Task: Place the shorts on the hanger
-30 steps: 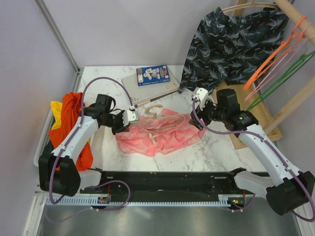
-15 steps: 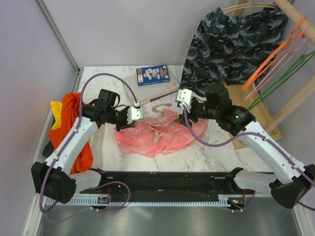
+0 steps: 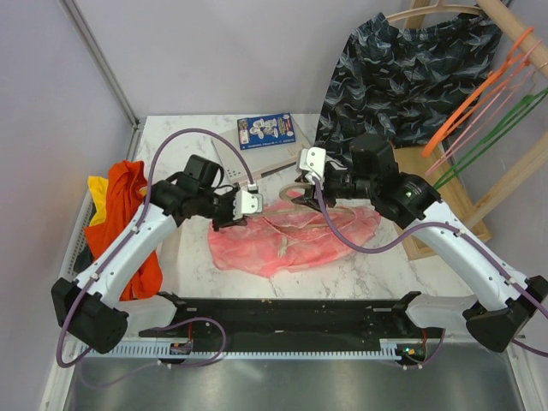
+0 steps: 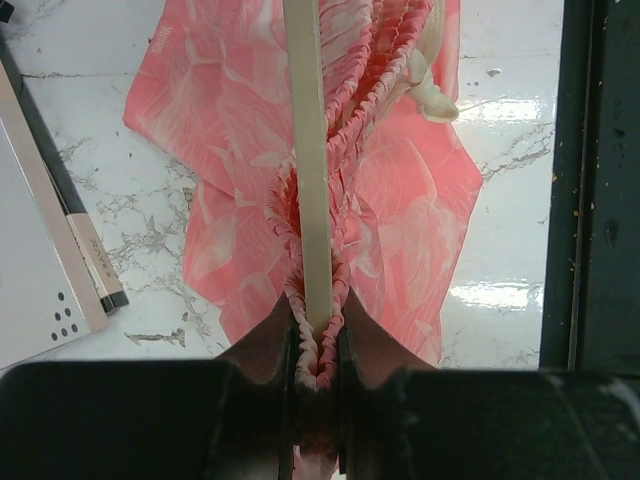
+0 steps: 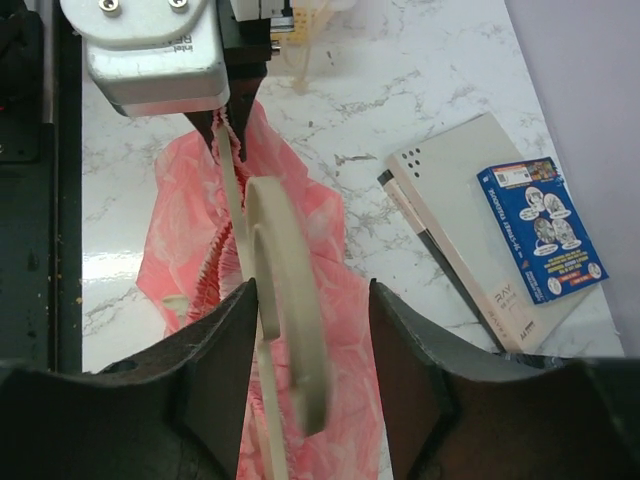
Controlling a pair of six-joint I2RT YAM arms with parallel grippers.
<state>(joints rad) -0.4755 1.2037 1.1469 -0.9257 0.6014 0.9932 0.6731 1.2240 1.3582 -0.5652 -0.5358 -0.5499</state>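
The salmon-pink shorts (image 3: pixel 291 240) hang by their gathered waistband from the pale beige hanger (image 3: pixel 292 190), with the lower cloth resting on the marble table. My left gripper (image 3: pixel 242 205) is shut on the waistband and the hanger's bar end together, as the left wrist view shows (image 4: pixel 317 335); there the bar (image 4: pixel 305 150) runs away from the jaws with the shorts (image 4: pixel 225 150) draped on both sides. My right gripper (image 3: pixel 305 168) is open, and in the right wrist view (image 5: pixel 310 345) the hanger's hook (image 5: pixel 290 300) stands between its fingers, nearer the left one. The shorts (image 5: pixel 175 235) hang below.
Dark navy patterned shorts (image 3: pixel 402 77) hang on the wooden rack (image 3: pixel 467 210) at back right, with an orange hanger (image 3: pixel 479 90) and a green one (image 3: pixel 501 124). A beige box (image 3: pixel 257 152) and a blue booklet (image 3: pixel 265 130) lie behind. An orange-red garment (image 3: pixel 124 214) lies left. A black rail (image 3: pixel 282 312) lines the near edge.
My left gripper has moved right with the waistband and hanger end. My right gripper has moved left and back from the shorts' right side to the hanger's hook. The shorts shifted right.
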